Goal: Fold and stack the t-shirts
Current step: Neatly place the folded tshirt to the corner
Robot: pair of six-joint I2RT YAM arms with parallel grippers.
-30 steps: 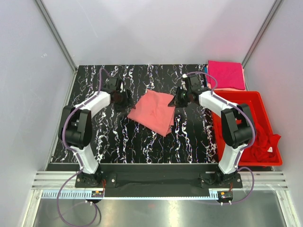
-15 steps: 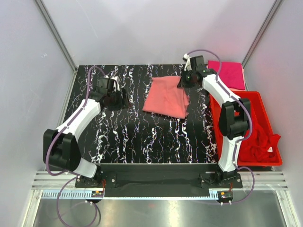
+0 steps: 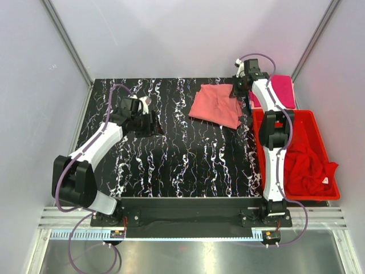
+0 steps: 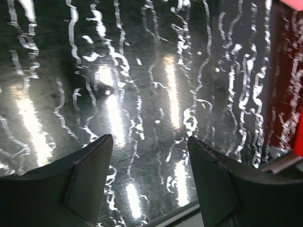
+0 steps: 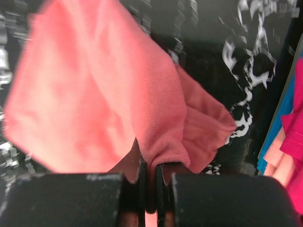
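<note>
A folded salmon-pink t-shirt [image 3: 214,107] lies on the table at the back right, with my right gripper [image 3: 238,91] shut on its bunched right edge. In the right wrist view the cloth [image 5: 94,94] is pinched between the closed jaws of that gripper [image 5: 150,168]. A folded magenta t-shirt [image 3: 279,91] lies in the back right corner, just beyond that gripper. A crumpled red t-shirt [image 3: 311,171] fills the red bin [image 3: 285,113]. My left gripper [image 3: 155,127] hovers open over bare table on the left, its fingers [image 4: 90,165] spread with nothing between them.
The red bin runs along the table's right edge beside the right arm. Under the magenta t-shirt [image 5: 296,123] show blue and peach cloth edges [image 5: 279,142]. White walls enclose the black marbled table [image 3: 188,165] on three sides.
My right gripper has carried the salmon-pink t-shirt from the table's middle toward the back right, next to the magenta one. The left gripper has risen a little, still open.
</note>
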